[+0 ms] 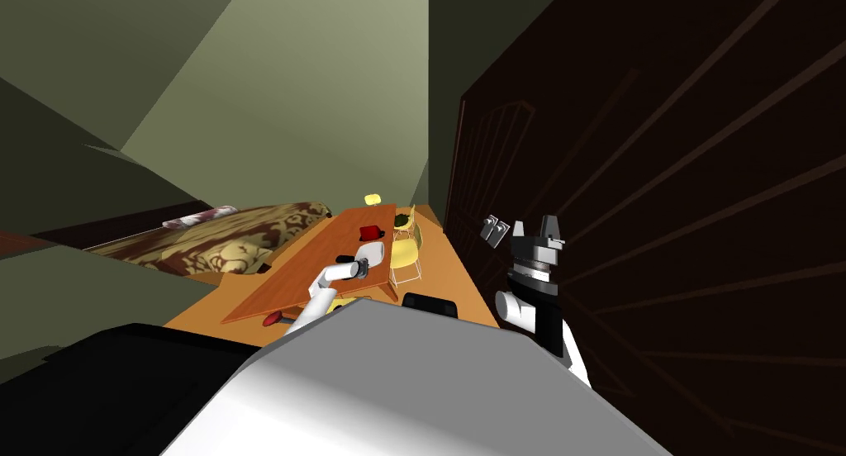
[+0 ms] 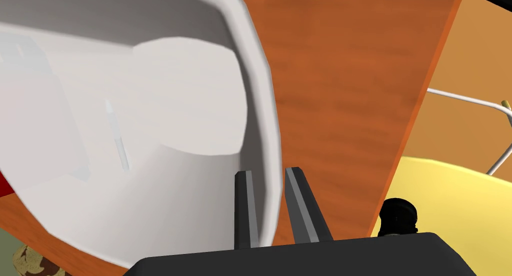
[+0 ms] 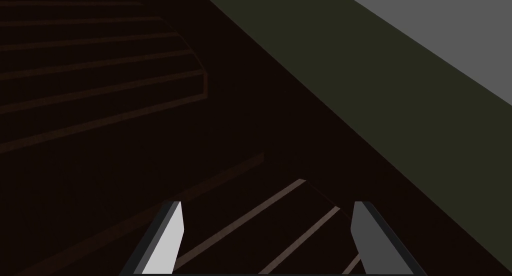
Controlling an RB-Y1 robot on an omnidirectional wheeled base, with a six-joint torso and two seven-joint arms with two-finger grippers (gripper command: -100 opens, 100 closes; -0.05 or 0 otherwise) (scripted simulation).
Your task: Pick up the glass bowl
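the bowl (image 2: 150,138) looks white and pale grey, not clear. it is smooth, with a thick round rim, and inside it i can see sloping walls and a flat round bottom. it is over the long table (image 2: 340,88), near the edge by the yellow chair (image 2: 450,203), and it is tilted. i cannot tell if it touches the table. the left gripper (image 2: 267,172) has its two thin fingers (image 2: 245,208) almost closed. one is inside the bowl and one is outside, and they pinch the wall right at the rim. the table is orange-brown wood with soft stripes in it. the chair has a smooth yellow seat and a thin white wire frame. a red thing (image 1: 370,231) sits farther along the table. a bed (image 1: 223,236) with a brown and cream patterned blanket is near the table. the right gripper (image 3: 267,208) is raised off to the side, away from the table, with its fingers wide apart and nothing between them.
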